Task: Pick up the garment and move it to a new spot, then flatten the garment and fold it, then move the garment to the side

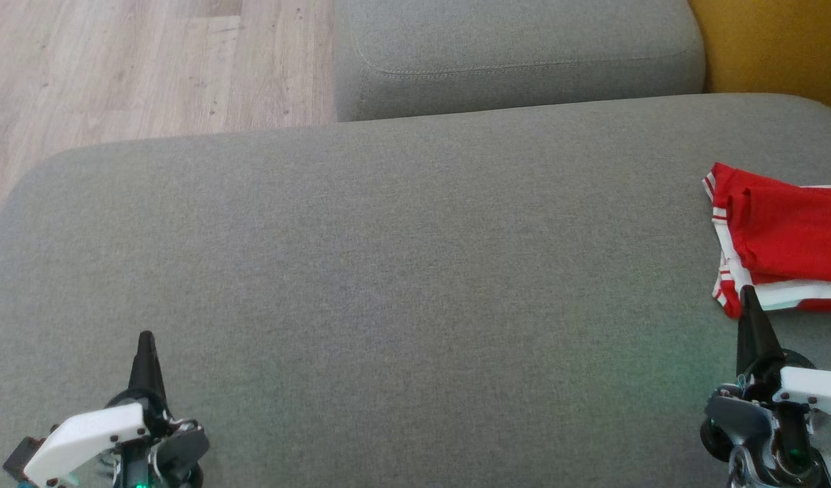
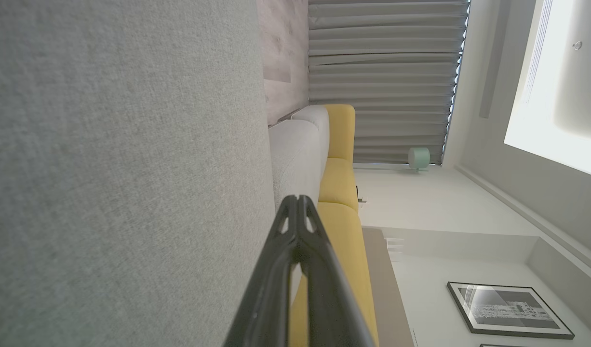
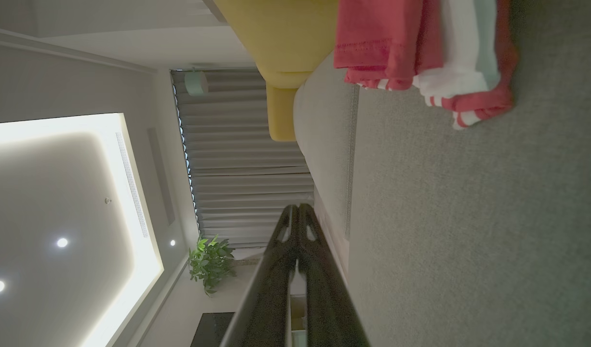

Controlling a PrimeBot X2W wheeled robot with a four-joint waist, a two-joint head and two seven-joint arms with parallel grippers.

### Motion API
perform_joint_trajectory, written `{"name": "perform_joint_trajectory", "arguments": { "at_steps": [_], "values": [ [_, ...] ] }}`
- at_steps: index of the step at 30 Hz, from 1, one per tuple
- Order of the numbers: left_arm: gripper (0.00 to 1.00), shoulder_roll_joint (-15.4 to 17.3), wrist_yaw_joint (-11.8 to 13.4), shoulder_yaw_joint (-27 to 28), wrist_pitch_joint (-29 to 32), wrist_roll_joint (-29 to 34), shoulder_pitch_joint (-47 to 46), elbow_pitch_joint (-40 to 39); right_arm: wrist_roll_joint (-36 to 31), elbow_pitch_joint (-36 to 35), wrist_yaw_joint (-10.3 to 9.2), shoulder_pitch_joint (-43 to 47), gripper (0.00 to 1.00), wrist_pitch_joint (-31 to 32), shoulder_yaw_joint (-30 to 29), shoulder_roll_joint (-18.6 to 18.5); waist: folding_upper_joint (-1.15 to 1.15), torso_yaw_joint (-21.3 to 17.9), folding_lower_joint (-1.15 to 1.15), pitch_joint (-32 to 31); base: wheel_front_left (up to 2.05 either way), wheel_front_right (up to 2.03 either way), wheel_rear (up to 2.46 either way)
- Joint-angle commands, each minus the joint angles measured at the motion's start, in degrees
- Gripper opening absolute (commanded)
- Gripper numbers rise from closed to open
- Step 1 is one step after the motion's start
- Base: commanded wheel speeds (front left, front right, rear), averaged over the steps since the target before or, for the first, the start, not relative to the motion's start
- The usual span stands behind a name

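The garment (image 1: pixel 781 237) is red with white stripes and lies folded at the right edge of the grey sofa cushion (image 1: pixel 388 271). In the right wrist view the garment (image 3: pixel 421 48) sits near the top. My right gripper (image 1: pixel 749 293) is shut, its tip just in front of the garment's near edge, holding nothing. Both fingers are pressed together in the right wrist view, the right gripper (image 3: pixel 298 208) empty. My left gripper (image 1: pixel 146 336) rests shut at the lower left over bare cushion, and the left wrist view shows the left gripper (image 2: pixel 298 198) closed on nothing.
A second grey cushion (image 1: pixel 517 54) stands behind the seat. A yellow cushion (image 1: pixel 781 47) is at the far right corner. Wooden floor (image 1: pixel 117 68) lies beyond the cushion's left and far edge.
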Motion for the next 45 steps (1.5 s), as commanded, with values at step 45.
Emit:
{"name": "perform_joint_trajectory", "arguments": {
  "at_steps": [45],
  "values": [
    [0.00,0.2,-0.4,1.9,0.2,0.5,-3.0,-1.6,-0.1,-1.8,-0.04,-3.1,0.00,0.3,1.2,-0.3,0.00,0.0,0.00,0.0,0.00,0.00,0.00]
  ]
}}
